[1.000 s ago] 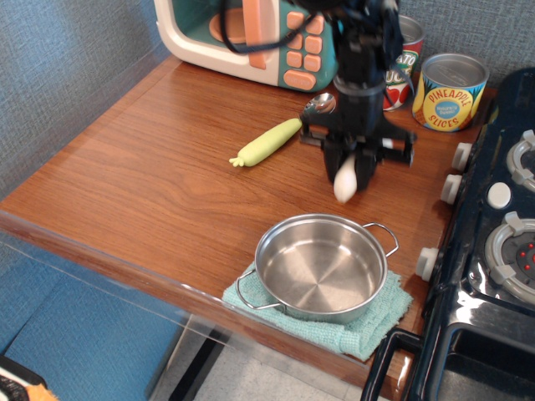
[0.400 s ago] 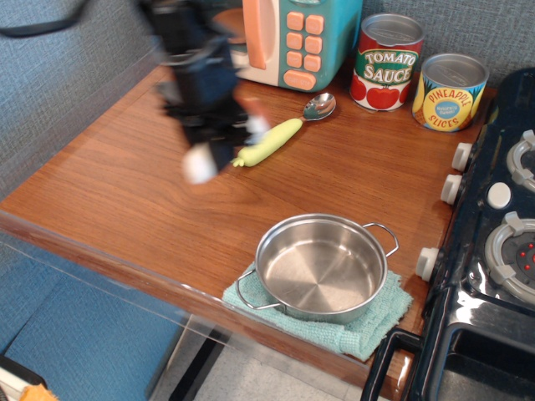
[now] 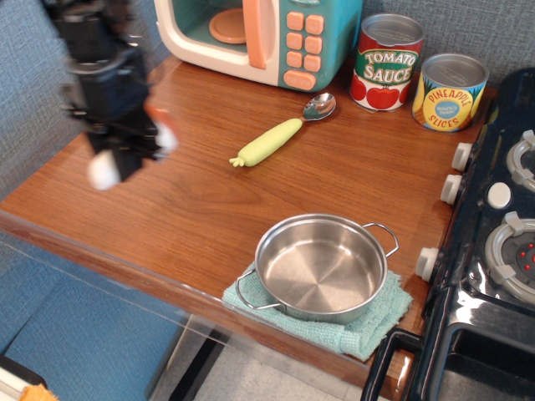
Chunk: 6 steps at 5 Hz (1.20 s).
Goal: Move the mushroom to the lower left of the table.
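My gripper (image 3: 113, 154) is blurred by motion at the left of the reddish-brown table (image 3: 201, 200), above its left part. It is shut on the mushroom (image 3: 105, 170). The white stem hangs below the fingers, and a bit of orange-red cap shows at the gripper's right side. The mushroom is held above the tabletop, not touching it.
A spoon with a yellow-green handle (image 3: 276, 138) lies mid-table. A steel pot (image 3: 322, 267) sits on a teal cloth (image 3: 368, 326) at the front. A toy microwave (image 3: 259, 38), a tomato sauce can (image 3: 386, 63) and a pineapple can (image 3: 450, 92) stand at the back. A black stove (image 3: 493, 242) is on the right.
My gripper has carried the mushroom from above the pot's far side, past the spoon, to the left part of the table.
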Each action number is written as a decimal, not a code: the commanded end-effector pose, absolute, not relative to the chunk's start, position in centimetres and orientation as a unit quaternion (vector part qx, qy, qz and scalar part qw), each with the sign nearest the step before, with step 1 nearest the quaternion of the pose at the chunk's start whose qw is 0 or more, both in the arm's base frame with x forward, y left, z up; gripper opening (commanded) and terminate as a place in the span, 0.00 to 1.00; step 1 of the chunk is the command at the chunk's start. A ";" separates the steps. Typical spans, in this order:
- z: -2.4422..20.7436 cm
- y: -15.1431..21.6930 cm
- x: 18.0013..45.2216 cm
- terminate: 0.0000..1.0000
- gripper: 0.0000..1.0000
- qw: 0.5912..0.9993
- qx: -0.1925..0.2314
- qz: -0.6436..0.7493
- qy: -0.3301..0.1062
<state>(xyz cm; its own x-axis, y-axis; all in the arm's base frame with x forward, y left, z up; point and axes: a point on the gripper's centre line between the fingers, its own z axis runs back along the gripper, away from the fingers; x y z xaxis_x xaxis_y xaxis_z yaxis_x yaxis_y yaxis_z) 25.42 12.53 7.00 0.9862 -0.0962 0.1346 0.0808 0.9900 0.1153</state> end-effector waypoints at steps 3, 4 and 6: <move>4.0 18.5 25.2 0.00 0.00 0.997 0.072 -0.032 -0.020; 4.0 18.6 25.2 0.00 1.00 0.996 0.071 -0.046 -0.009; 6.4 18.0 25.3 0.00 1.00 0.994 0.086 -0.067 -0.013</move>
